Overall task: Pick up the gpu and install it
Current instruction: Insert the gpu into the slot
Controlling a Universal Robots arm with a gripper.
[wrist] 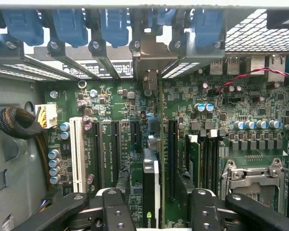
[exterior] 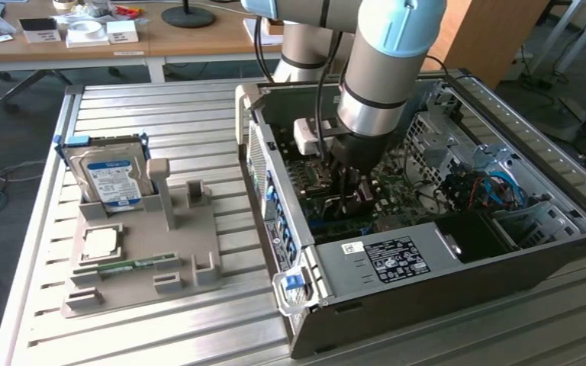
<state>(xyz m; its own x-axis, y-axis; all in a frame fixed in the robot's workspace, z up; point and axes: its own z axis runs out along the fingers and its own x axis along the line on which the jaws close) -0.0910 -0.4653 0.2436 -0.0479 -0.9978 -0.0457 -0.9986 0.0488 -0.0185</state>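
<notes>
Gripper [wrist: 154, 211] inside the computer case [exterior: 272, 160], fingers [wrist: 116, 209] spread and released, straddles the gpu [wrist: 151, 192], which stands on edge in a motherboard [wrist: 221, 101] slot directly between them, its long axis running toward the bracket [wrist: 149, 57].

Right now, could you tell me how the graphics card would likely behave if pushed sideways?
The graphics card stands thin and edge-on on the motherboard, so it could probably tilt. Its flat board looks stiff, likely light, yet fragile.
</notes>
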